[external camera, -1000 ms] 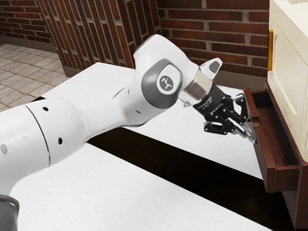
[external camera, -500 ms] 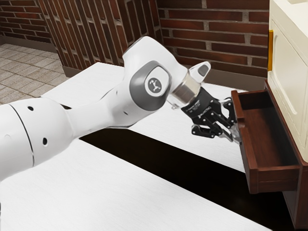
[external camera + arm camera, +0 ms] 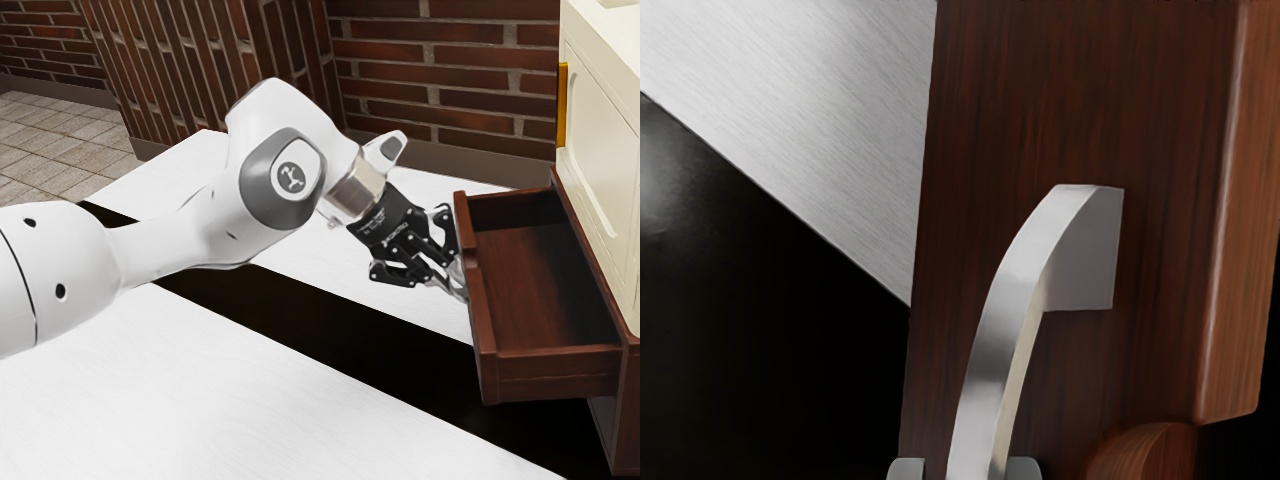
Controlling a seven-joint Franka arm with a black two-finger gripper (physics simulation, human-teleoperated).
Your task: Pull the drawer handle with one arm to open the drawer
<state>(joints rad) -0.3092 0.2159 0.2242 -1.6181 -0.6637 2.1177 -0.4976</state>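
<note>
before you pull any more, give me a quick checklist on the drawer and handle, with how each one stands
1. Drawer out of the cabinet: ok, its inside shows.
2. Gripper at the handle: ok.
3. Gripper closed firmly on the handle: cannot tell.
4. Handle fixed to the drawer front: ok at the end in view, cannot tell at the other.
5. Drawer at the end of its travel: cannot tell.

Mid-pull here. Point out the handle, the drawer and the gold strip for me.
Handle (image 3: 1008, 290): wrist view, on its curved bar.
Drawer (image 3: 550, 373): exterior view, on the outside of its near side wall.
Gold strip (image 3: 562, 105): exterior view, about halfway along its length.
</note>
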